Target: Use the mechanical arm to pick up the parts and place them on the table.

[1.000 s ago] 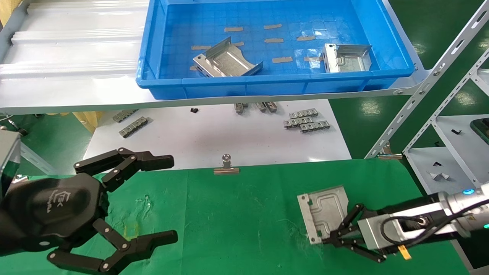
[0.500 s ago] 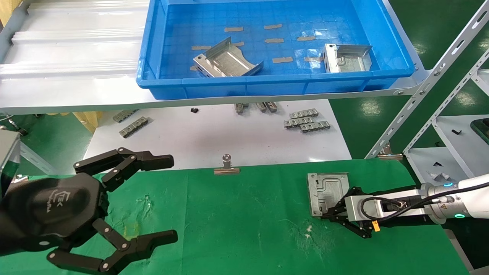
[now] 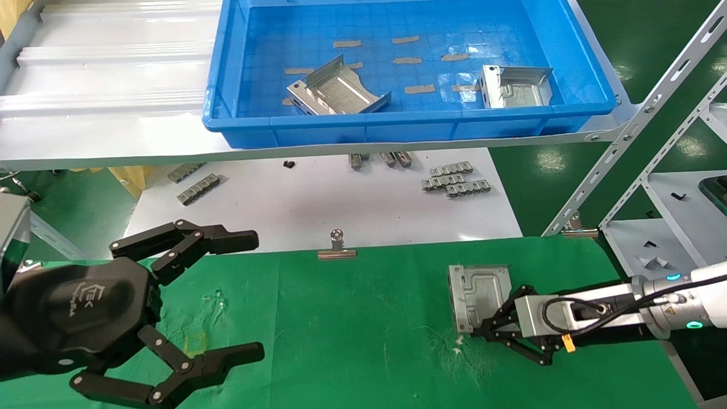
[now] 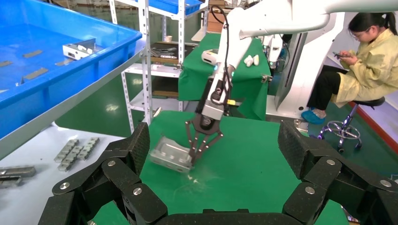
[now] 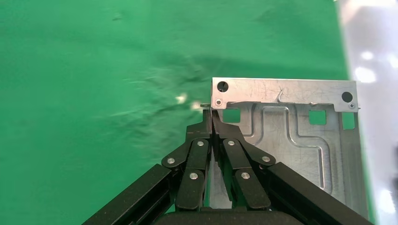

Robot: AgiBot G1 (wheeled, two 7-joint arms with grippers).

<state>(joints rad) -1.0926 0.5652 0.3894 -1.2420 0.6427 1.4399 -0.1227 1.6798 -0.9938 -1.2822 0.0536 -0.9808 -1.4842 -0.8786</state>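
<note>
One silver part [image 3: 477, 294] is low over the green table [image 3: 369, 318] at the right. My right gripper [image 3: 481, 334], with the yellow tag at its wrist, is shut on that part's side flange. The right wrist view shows the fingers [image 5: 212, 117] pinched on the flange edge, with the embossed plate [image 5: 300, 140] beside them. From the left wrist view the part [image 4: 171, 153] hangs tilted, its low edge near the cloth. Two more parts [image 3: 338, 91] [image 3: 514, 85] lie in the blue bin [image 3: 397, 128]. My left gripper [image 3: 255, 296] stays open and empty at the near left.
The blue bin sits on a grey ribbed shelf [image 3: 102, 85] above the table's far edge. Grey link strips [image 3: 454, 179] lie on a white sheet [image 3: 318, 204]. A metal clip [image 3: 337, 247] holds the cloth's far edge. A rack [image 3: 653, 170] stands right. A person [image 4: 371, 61] sits beyond the table.
My right gripper carried the part away from me and then a little back to the left. The part turned from a slanted pose to square with the table edge. The left arm stayed still.
</note>
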